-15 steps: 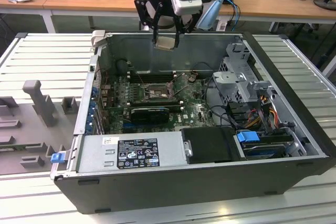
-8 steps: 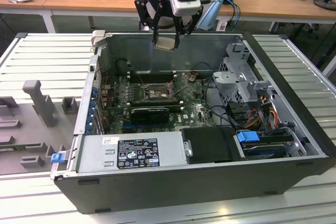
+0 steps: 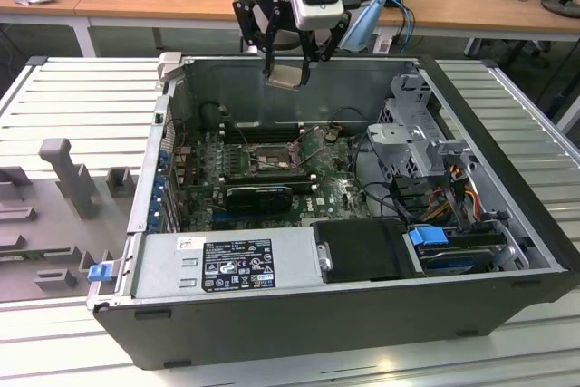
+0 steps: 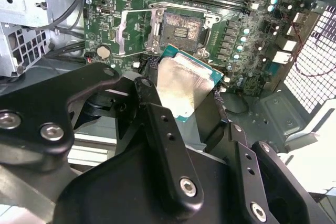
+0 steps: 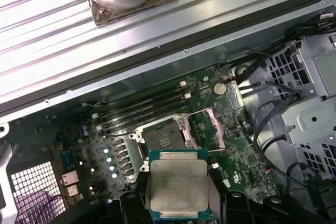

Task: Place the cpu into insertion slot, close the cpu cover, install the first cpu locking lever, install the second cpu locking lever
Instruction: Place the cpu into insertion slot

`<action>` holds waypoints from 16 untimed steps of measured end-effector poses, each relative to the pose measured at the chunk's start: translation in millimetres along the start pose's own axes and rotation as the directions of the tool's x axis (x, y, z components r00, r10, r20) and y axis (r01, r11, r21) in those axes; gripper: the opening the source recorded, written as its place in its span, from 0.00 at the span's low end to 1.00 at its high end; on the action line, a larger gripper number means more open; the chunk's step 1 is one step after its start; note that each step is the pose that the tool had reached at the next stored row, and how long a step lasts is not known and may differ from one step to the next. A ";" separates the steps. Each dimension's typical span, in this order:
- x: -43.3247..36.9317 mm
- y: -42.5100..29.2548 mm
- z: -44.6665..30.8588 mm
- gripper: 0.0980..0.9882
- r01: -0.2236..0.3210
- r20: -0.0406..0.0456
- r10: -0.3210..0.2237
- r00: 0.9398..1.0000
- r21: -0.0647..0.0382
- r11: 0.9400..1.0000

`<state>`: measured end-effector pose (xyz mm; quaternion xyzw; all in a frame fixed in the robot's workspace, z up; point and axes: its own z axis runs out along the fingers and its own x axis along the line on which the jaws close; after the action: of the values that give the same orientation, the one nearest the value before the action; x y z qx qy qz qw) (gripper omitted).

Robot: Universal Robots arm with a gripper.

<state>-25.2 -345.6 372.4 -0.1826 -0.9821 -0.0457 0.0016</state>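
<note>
A ribbed metal worktop (image 3: 72, 88) carries an open computer case (image 3: 272, 314). Above its rear wall, the gripper (image 3: 288, 68) hangs with fingers pinching the cpu (image 3: 284, 77) by opposite edges, metal top up, likely to keep it level. Below, the insertion slot (image 4: 181, 29) sits bare, with the cpu cover (image 4: 122, 31) swung aside.

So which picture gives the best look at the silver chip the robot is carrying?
The first wrist view: the cpu faces the camera squarely, its silvery top showing. The second wrist view shows it slanted; the exterior view shows it small, above the computer case.
</note>
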 end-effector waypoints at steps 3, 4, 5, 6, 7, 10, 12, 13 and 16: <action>0.0 0.0 0.1 0.48 -0.009 0.001 0.009 1.000 0.000 1.000; 0.0 0.0 0.2 0.48 -0.014 0.001 0.014 1.000 0.000 1.000; 0.0 -0.1 0.3 0.48 -0.018 0.002 0.018 1.000 0.000 1.000; 0.0 0.0 0.3 0.48 -0.021 0.002 0.021 1.000 0.000 1.000; 0.0 -0.1 0.4 0.48 -0.027 0.002 0.027 1.000 0.000 1.000; 0.0 -0.1 0.6 0.48 -0.051 0.005 0.051 0.999 -0.001 0.999; 0.0 -0.1 0.7 0.48 -0.066 0.006 0.066 0.998 -0.001 0.998; 0.0 -0.1 0.8 0.48 -0.070 0.006 0.070 0.998 -0.002 0.998; 0.0 -0.1 0.9 0.48 -0.088 0.008 0.088 0.996 -0.002 0.996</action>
<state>-25.2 -345.6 371.5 -0.2258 -0.9731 -0.0457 -0.0004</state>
